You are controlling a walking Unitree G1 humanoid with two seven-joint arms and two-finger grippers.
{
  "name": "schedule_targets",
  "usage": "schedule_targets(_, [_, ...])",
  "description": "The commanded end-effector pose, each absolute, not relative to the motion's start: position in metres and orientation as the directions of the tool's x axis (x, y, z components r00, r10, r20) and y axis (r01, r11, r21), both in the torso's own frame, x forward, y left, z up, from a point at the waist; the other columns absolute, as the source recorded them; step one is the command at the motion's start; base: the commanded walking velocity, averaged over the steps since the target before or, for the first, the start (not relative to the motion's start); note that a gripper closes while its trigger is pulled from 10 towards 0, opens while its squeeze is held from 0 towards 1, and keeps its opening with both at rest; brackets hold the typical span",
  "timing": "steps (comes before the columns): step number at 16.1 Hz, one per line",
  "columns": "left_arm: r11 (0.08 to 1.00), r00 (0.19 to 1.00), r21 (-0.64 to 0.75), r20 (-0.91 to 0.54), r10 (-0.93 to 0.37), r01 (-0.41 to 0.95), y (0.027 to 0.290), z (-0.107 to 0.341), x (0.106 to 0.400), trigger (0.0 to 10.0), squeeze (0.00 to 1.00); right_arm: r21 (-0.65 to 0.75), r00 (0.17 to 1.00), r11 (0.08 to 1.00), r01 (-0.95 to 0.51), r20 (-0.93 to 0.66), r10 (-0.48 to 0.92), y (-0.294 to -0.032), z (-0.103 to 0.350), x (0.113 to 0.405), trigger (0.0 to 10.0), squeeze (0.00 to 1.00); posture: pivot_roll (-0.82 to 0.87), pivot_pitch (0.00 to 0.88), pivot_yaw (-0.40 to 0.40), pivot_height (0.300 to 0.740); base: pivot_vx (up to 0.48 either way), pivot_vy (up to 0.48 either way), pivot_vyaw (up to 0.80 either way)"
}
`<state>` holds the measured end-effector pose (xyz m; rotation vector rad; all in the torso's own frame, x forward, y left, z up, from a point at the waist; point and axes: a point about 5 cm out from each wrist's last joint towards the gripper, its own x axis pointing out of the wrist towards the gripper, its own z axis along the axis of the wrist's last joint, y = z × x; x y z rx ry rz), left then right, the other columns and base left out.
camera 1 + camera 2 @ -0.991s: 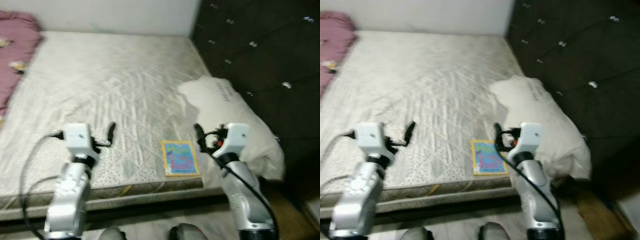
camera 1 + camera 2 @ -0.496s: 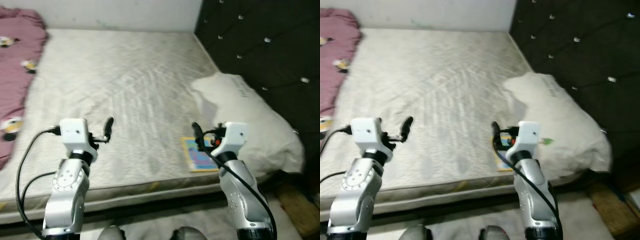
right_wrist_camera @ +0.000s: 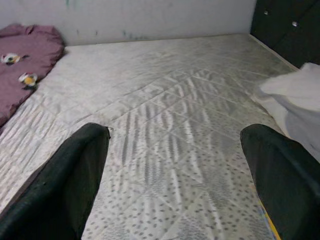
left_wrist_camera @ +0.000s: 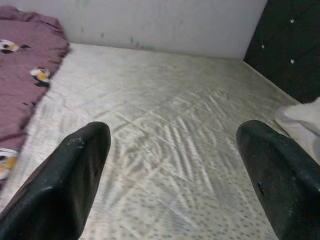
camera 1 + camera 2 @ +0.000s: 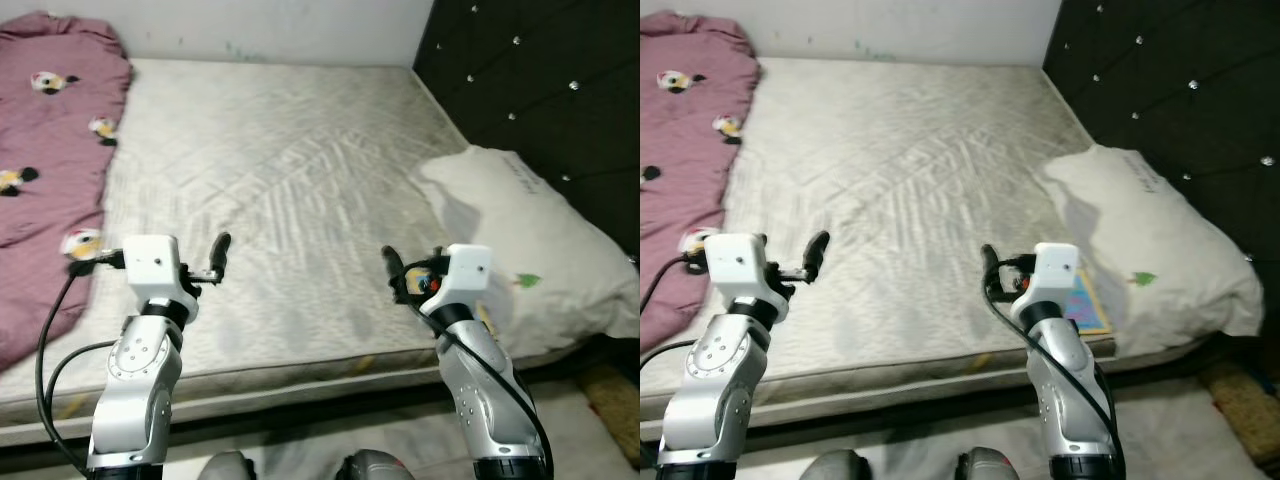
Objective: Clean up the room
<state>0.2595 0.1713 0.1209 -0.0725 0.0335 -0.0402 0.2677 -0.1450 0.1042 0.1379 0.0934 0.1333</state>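
Book [image 5: 1086, 301]: thin, flat, glossy colourful cover, at bed's [image 5: 300, 180] near edge, tucked against white pillow [image 5: 530, 250]. Likely light, stiff, slippery; pinch at exposed edge. Mattress quilted, pale. Pink blanket [image 5: 50, 150] soft, bulky, along far-left edge. Left gripper [image 4: 175, 170] and right gripper [image 3: 175, 175] spread apart, empty, over near edge.

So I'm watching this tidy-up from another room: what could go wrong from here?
The book lies near the mattress edge, half hidden behind the right end effector and tucked against the pillow; a reach might nudge it off or snag the pillow. Both end effectors, the left too, hang open over bare mattress, so a grasp could miss the thin book.
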Motion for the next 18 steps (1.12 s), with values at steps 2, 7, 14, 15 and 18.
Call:
schedule_targets(2, [0.995, 0.998, -0.079, -0.032, -0.059, 0.057, 0.1638, 0.1213, 0.2597, 10.0, 0.0, 0.129, 0.991, 0.985, -0.112, -0.062, 0.121, -0.1528, 0.108, 0.2667, 10.0, 0.0, 0.0, 0.054, -0.075, 0.74, 0.0, 0.48, 0.64])
schedule_targets(7, [0.995, 0.997, -0.08, -0.033, -0.064, 0.061, 0.164, 0.1213, 0.2596, 10.0, 0.0, 0.128, 0.992, 0.987, -0.096, -0.074, 0.106, -0.1542, 0.1057, 0.2667, 10.0, 0.0, 0.0, 0.054, -0.073, 0.74, 0.0, 0.48, 0.34])
schedule_targets(14, [0.993, 0.997, -0.091, -0.035, -0.074, 0.071, 0.1622, 0.1211, 0.2603, 10.0, 0.0, 0.125, 0.992, 0.989, -0.084, -0.085, 0.095, -0.1563, 0.1045, 0.2678, 10.0, 0.0, 0.0, 0.053, -0.078, 0.74, 0.0, 0.48, 0.0])
schedule_targets(15, [0.993, 0.997, -0.091, -0.035, -0.074, 0.071, 0.1621, 0.1211, 0.2602, 10.0, 0.0, 0.124, 0.992, 0.989, -0.085, -0.086, 0.096, -0.1563, 0.1044, 0.2678, 10.0, 0.0, 0.0, 0.053, -0.079, 0.74, 0.0, 0.48, 0.0])
schedule_targets(18, [0.993, 0.996, -0.096, -0.035, -0.077, 0.073, 0.161, 0.1209, 0.2602, 10.0, 0.0, 0.121, 0.992, 0.989, -0.082, -0.09, 0.093, -0.1573, 0.1039, 0.2679, 10.0, 0.0, 0.0, 0.055, -0.079, 0.74, 0.0, 0.48, 0.0])
